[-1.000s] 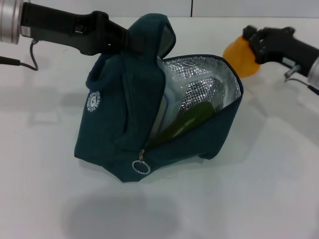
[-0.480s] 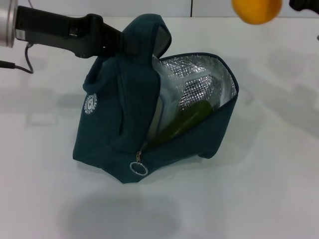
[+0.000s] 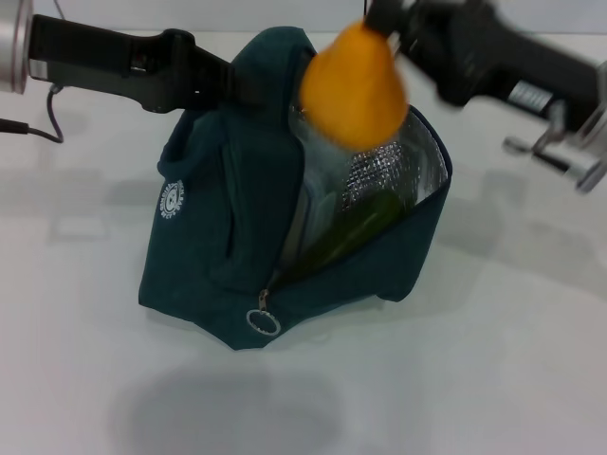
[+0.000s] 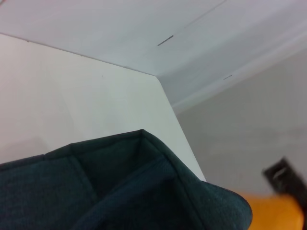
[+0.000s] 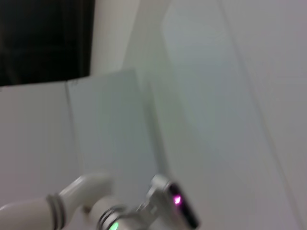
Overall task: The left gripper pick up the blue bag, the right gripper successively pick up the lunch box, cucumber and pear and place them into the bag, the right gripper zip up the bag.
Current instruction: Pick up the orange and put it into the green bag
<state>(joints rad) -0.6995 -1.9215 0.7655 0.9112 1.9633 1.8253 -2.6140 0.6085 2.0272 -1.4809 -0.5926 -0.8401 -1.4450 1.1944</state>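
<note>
The blue bag [image 3: 228, 227] stands on the white table with its mouth open, showing the silver lining. My left gripper [image 3: 232, 83] is shut on its raised flap at the top left. Inside, the clear lunch box [image 3: 318, 194] leans against the lining and the dark green cucumber [image 3: 356, 230] lies across the opening. The orange-yellow pear [image 3: 353, 90] hangs in the air just above the bag's mouth, held at its top by my right gripper [image 3: 384, 21], which reaches in from the upper right. In the left wrist view the bag's fabric [image 4: 120, 191] and the pear [image 4: 276, 213] show.
The white table [image 3: 493, 360] spreads around the bag. The zip's ring pull [image 3: 264, 322] hangs at the bag's front low corner. A white arm part with lit indicator lights [image 5: 144, 211] shows in the right wrist view against pale walls.
My right gripper has carried the pear from the table at the right, up and leftward, to just above the bag's open mouth. The left gripper and bag have stayed put.
</note>
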